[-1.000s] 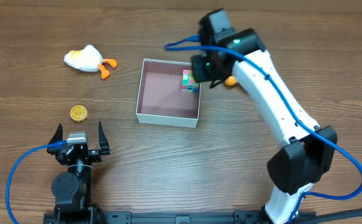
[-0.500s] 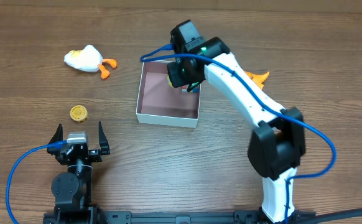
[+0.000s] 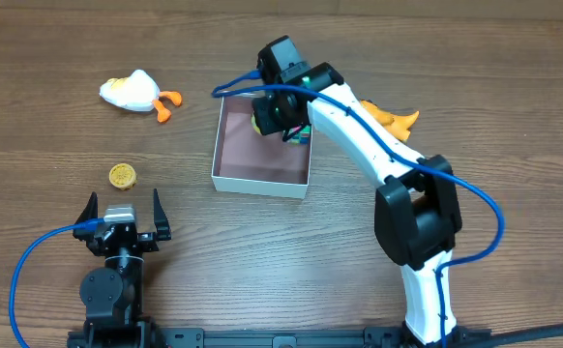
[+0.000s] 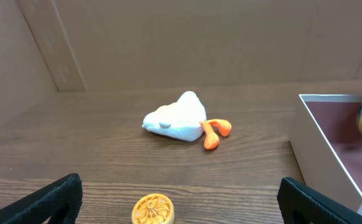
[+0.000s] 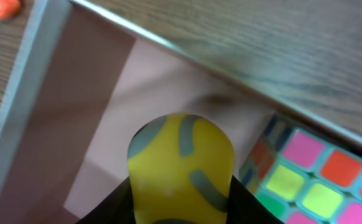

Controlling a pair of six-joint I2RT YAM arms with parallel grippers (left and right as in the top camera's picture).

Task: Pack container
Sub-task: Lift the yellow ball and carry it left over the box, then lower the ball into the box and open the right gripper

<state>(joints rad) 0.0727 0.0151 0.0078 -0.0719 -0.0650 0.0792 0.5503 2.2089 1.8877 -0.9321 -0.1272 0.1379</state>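
Over the far right corner of the container (image 3: 261, 155), the right arm (image 3: 359, 126) reaches in from the right, its jaws pinching a rounded yellow toy (image 5: 181, 158) with grey curved marks. The right wrist view shows that toy hanging above the dusty pink floor, with the dark jaws pressed to its two sides at the bottom of the frame. Just beside the toy, inside the container against its right wall, lies a colour cube (image 5: 311, 180) with pink, orange, yellow and green squares showing; from overhead only a corner of it peeks out under the arm.

The container itself is a square, shallow, white-walled box standing open near the middle of the wooden counter (image 3: 262, 251). Past the container's right side, an orange toy (image 3: 398, 118) is partly hidden behind the right arm. Well to the left of the container, a white duck (image 3: 132, 92) with orange feet lies on its side. Nearer than the duck, left of the container's front corner, sits a small yellow disc (image 3: 122, 175).

Left of and in front of the container, nearer than the disc, the left arm (image 3: 112, 285) rests with its jaws spread wide, well apart from every toy.
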